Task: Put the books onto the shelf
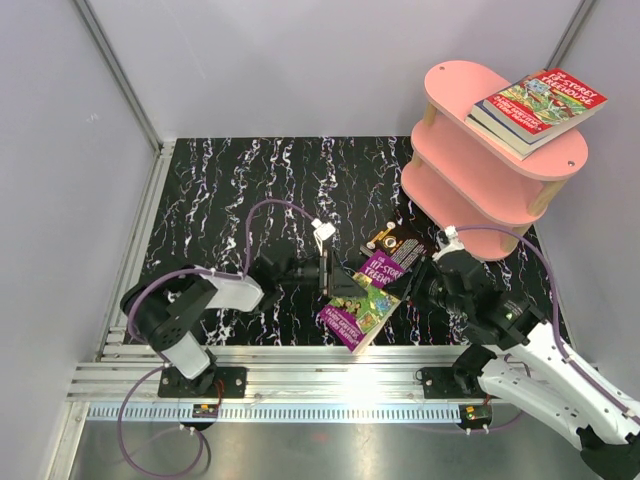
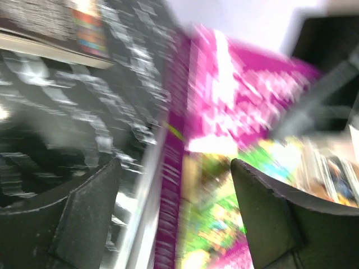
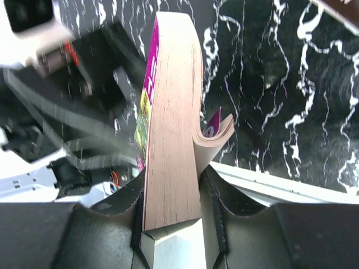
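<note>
Left pincer (image 2: pixel 175 168): open, my two dark fingers (image 2: pixel 84 218) spread wide. It sits well above the table (image 1: pixel 230 190), just beside the left edge of the purple book.
Purple book (image 1: pixel 362 298): between my two pincers, over the near part of the black marbled table, cover facing up and tilted. In my left wrist view its spine shows in the gap between my fingers, too blurred to tell whether a pad touches it.
Black book (image 1: pixel 396 241): lying flat on the table just behind the purple book, near the foot of the shelf.
Right pincer (image 3: pixel 174 196): closed on the purple book, one finger on each cover with the page edge running up between them. The far cover and a few pages curl away to the right.
Shelf (image 1: pixel 478 172): pink, three tiers, standing at the right rear of the table.
Red book (image 1: pixel 541 103): on top of a small stack on the shelf's top tier, overhanging its right edge.
</note>
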Robot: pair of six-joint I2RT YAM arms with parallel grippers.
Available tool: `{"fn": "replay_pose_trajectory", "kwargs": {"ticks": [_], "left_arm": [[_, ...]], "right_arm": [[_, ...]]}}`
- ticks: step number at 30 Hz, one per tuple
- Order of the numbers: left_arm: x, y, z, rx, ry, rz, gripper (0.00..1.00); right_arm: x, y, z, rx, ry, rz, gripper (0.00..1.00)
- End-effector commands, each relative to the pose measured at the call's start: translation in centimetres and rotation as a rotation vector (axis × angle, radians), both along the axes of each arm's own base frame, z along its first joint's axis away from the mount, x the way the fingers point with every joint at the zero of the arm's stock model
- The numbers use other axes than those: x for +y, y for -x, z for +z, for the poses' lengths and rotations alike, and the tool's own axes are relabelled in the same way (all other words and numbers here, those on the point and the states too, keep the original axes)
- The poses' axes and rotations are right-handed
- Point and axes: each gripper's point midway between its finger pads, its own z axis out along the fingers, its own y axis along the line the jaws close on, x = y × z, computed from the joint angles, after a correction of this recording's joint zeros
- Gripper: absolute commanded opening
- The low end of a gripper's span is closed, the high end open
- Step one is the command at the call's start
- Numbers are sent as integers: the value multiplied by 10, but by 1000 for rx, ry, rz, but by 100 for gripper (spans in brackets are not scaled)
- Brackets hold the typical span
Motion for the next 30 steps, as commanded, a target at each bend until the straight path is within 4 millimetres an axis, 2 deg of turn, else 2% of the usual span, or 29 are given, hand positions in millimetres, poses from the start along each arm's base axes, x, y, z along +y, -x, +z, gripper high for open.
{"fn": "replay_pose_trajectory", "kwargs": {"ticks": [1, 2, 3, 4, 5, 8, 9, 10, 12, 13, 14, 15, 16, 17, 18, 19, 20, 21, 22, 23, 24, 25, 26, 27, 28, 29, 30], "left_arm": [[-1, 54, 40, -58, 200, -263, 79], [1, 66, 55, -118, 272, -314, 75], [1, 71, 55, -60, 285, -340, 73], [5, 77, 69, -122, 359, -367, 69], [5, 79, 67, -96, 353, -381, 55], [1, 80, 61, -79, 344, -386, 38], [0, 78, 60, -68, 341, -381, 16], [-1, 77, 59, -63, 339, -381, 7], [-5, 71, 61, -63, 345, -363, 0], [-8, 67, 58, -45, 327, -353, 0], [-12, 63, 58, -42, 320, -337, 0], [-17, 56, 64, -89, 327, -323, 0], [-24, 49, 57, -49, 274, -302, 0], [-30, 40, 58, -55, 255, -266, 0], [-36, 31, 64, -123, 246, -237, 0], [-47, 18, 63, -93, 182, -208, 0], [-56, 2, 70, -114, 162, -141, 0], [-63, -10, 73, -152, 136, -104, 0], [-74, -25, 88, -153, 118, -71, 0], [-81, -37, 95, -162, 122, -31, 0], [-89, -45, 93, -130, 121, -16, 0], [-96, -55, 104, -131, 145, -3, 0], [-107, -69, 130, -150, 193, 25, 0], [-119, -80, 120, -91, 187, 33, 0], [-127, -87, 129, -88, 226, 33, 0], [-137, -95, 159, -112, 301, 24, 0], [-149, -104, 142, -21, 304, 19, 0]], "right_arm": [[11, -21, 52, -161, -115, -28, 0], [11, -21, 52, -162, -118, -32, 0], [11, -22, 51, -161, -119, -34, 0], [11, -22, 51, -161, -120, -36, 0], [10, -23, 51, -161, -115, -41, 0], [7, -23, 49, -162, -96, -51, 0], [6, -23, 49, -161, -92, -53, 0], [3, -23, 47, -156, -79, -59, 0], [-3, -23, 53, -172, -65, -77, 0], [-8, -22, 53, -170, -49, -85, 0], [-13, -23, 62, -196, -39, -101, 1], [-18, -23, 65, -202, -25, -114, 5], [-25, -20, 64, -195, 6, -124, 16], [-34, -21, 78, -229, 18, -152, 66], [-41, -20, 82, -237, 31, -170, 82], [-54, -18, 83, -239, 66, -204, 99], [-61, -15, 99, -271, 61, -221, 100], [-67, -13, 105, -283, 66, -235, 100], [-75, -10, 113, -306, 60, -252, 100], [-86, -6, 124, -327, 62, -277, 100], [-92, -3, 130, -343, 58, -292, 100], [-100, 3, 134, -352, 55, -301, 100], [-108, 6, 147, -380, 36, -325, 100], [-112, 9, 152, -390, 28, -334, 100], [-118, 15, 155, -401, 22, -335, 100], [-123, 18, 164, -419, 7, -345, 100], [-127, 21, 166, -425, 6, -353, 100]]}}
